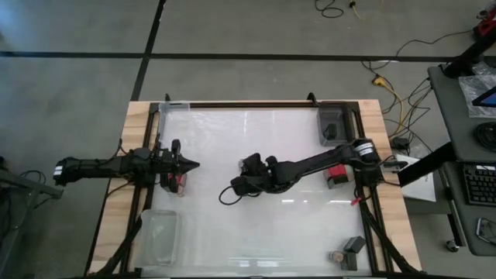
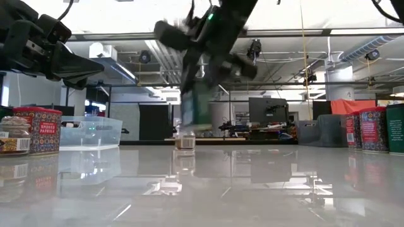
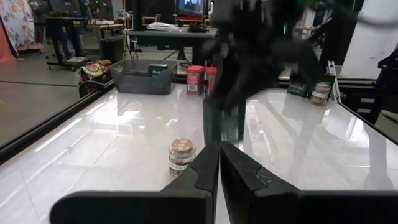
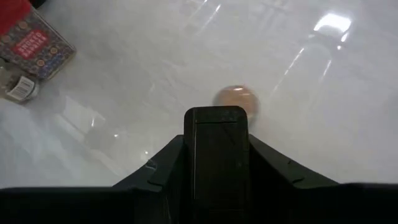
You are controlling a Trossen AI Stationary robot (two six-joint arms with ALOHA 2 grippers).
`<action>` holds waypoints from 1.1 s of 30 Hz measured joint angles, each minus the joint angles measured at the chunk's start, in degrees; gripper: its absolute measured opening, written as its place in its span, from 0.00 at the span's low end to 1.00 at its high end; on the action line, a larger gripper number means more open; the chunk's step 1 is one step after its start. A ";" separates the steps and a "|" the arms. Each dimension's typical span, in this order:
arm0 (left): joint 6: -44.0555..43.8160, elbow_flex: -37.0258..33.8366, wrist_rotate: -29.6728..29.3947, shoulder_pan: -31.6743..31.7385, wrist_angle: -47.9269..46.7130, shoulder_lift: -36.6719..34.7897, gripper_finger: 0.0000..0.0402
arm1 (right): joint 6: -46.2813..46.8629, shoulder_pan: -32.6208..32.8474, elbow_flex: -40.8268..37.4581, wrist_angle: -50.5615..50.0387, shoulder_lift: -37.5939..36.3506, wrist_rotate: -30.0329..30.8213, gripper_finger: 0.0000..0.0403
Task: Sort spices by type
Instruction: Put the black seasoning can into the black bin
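I saw the right gripper (image 4: 216,134) pinching a black boxy spice container (image 4: 216,149) between its jaws, above mid-surface. A round tan-topped jar (image 3: 181,157) with a white label stood upright just beyond. The left gripper (image 3: 219,163) waited at the left edge, jaws pressed together.

A black boxy spice (image 4: 217,155) hangs above an upright tan-topped jar (image 3: 181,157) mid-table.
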 joint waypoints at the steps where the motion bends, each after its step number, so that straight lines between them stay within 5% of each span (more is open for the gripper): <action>1: -0.01 -0.02 0.00 0.00 -0.02 0.00 0.00 | 0.33 0.02 0.00 -2.19 -1.51 0.38 0.32; 13: -0.01 -0.02 0.00 0.00 -0.04 0.26 0.00 | 28.32 0.35 -9.30 -38.26 -15.09 14.00 0.32; 20: -0.01 0.00 0.00 -0.02 -0.08 0.42 0.00 | 37.72 -2.27 -24.26 -40.73 -27.80 21.26 0.33; 33: -0.01 0.00 0.00 -0.02 0.00 0.48 0.00 | 32.97 -18.55 -43.62 -39.15 -52.12 25.59 0.33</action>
